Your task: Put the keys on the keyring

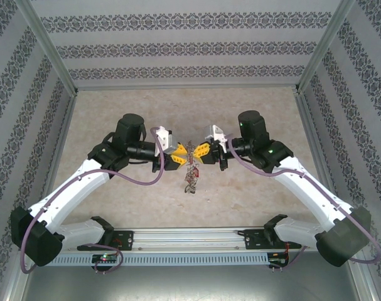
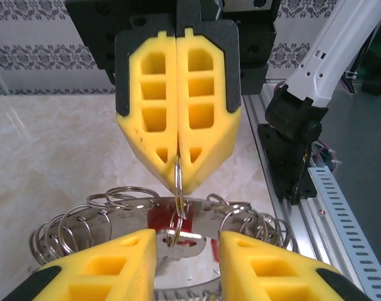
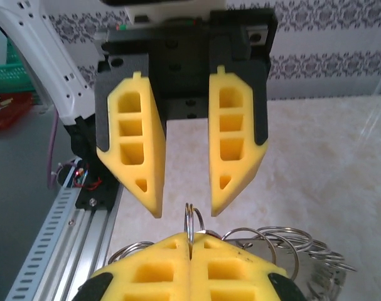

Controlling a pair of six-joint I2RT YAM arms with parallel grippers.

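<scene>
The keyring (image 1: 191, 175) hangs between both grippers above the table's middle, with keys dangling under it. In the left wrist view it is a flat metal band (image 2: 115, 216) lined with many small loops. My right gripper (image 1: 199, 150) (image 3: 190, 237) (image 2: 181, 185) is shut on one small loop (image 2: 178, 179) (image 3: 190, 216), holding it upright. My left gripper (image 1: 179, 150) (image 2: 187, 235) (image 3: 186, 212) faces it, jaws open. A silver key (image 2: 193, 241) hangs from a ring in the gap between the left fingers, just below the right gripper. Some red shows behind the key.
An aluminium rail (image 1: 190, 238) (image 2: 341, 213) runs along the near edge with both arm bases on it. Patterned walls (image 1: 177, 47) close in the marble tabletop (image 1: 146, 200) on three sides. A green basket (image 3: 11, 69) sits beyond the rail.
</scene>
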